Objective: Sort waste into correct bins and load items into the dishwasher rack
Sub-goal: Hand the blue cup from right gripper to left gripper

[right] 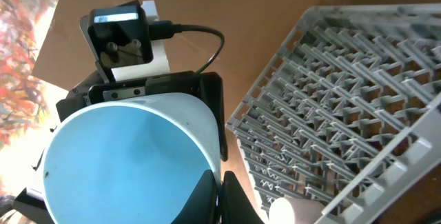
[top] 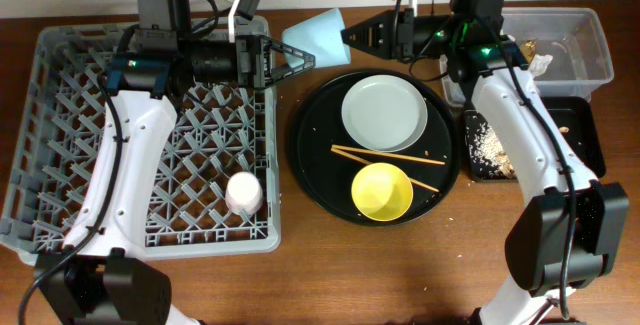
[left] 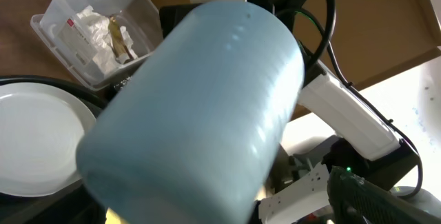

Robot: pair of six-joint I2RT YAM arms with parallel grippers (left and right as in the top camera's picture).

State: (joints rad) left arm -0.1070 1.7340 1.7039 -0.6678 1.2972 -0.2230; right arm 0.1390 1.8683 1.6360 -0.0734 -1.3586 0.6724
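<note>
A light blue cup hangs in the air between my two grippers, above the table's far edge. My right gripper is shut on its rim, one finger inside and one outside, as the right wrist view shows over the cup's blue inside. My left gripper is open, its fingers spread just beside the cup's base. The cup's outer wall fills the left wrist view between those fingers. The grey dishwasher rack lies on the left and holds a white cup.
A round black tray holds a pale plate, a yellow bowl and chopsticks. A clear bin with scraps and a black bin stand at the right.
</note>
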